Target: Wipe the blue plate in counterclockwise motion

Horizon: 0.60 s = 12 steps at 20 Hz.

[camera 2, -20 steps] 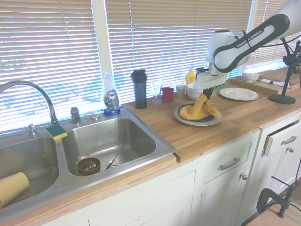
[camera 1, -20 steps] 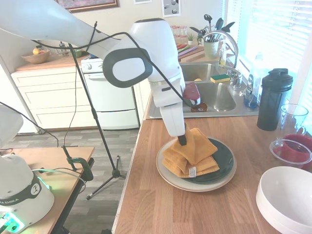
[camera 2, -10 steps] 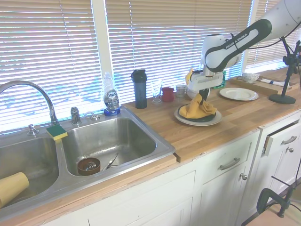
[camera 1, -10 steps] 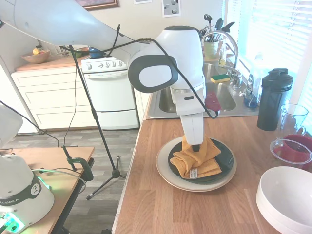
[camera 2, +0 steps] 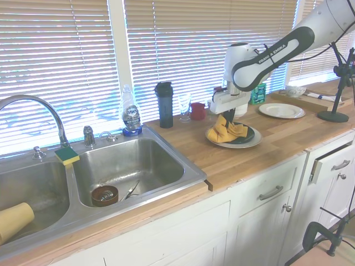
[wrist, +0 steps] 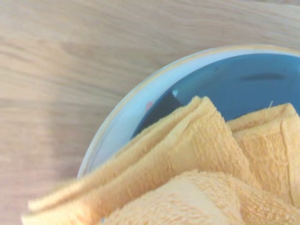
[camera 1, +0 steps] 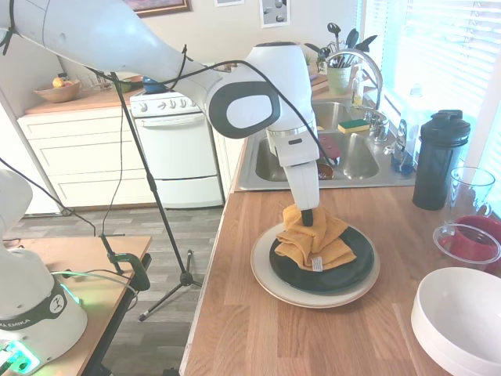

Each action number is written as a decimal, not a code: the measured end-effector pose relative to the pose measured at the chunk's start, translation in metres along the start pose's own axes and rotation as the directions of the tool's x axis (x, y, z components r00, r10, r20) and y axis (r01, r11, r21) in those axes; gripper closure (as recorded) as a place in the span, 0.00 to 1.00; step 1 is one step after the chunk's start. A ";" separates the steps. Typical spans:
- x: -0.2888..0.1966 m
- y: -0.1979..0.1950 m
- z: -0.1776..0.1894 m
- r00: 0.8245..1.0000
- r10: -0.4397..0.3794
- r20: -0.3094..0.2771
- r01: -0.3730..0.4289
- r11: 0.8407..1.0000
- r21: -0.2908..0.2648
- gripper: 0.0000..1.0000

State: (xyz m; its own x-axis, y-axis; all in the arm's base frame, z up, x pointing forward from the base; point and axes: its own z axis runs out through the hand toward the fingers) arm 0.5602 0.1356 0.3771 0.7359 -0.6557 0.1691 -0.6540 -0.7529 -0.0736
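While the arm reaches over the wooden tabletop (camera 1: pixel 258 329), wiping looks mid-stroke. Beige plate (camera 1: pixel 270 287) carries the blue plate (camera 1: pixel 344 274), near the tabletop's front edge. Orange cloth (camera 1: pixel 313 239) bunched on the sink-side rim, fingers (camera 1: pixel 307 218) clenched on its top fold. Next: sweep counterclockwise round the rim, pressing lightly. White bowl (camera 1: pixel 462 313) and tumbler (camera 1: pixel 471 188) stand clear; open room leftward.

Home kitchen: steel double sink (camera 2: pixel 111 166) with faucet (camera 2: pixel 39 108), white stove (camera 1: pixel 176 145), wood table (camera 2: pixel 266 141), window blinds (camera 2: pixel 188 50).
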 end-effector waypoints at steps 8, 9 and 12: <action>0.006 0.075 0.000 0.999 0.050 -0.015 -0.049 0.998 0.028 1.00; 0.010 0.081 0.001 0.998 0.057 -0.009 -0.057 0.998 0.029 1.00; 0.025 0.095 0.005 0.996 0.084 0.014 -0.084 0.996 0.034 1.00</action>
State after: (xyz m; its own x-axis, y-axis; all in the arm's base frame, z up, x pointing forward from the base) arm 0.5171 0.0472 0.3695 0.6809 -0.7173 0.1481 -0.7073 -0.6965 -0.1214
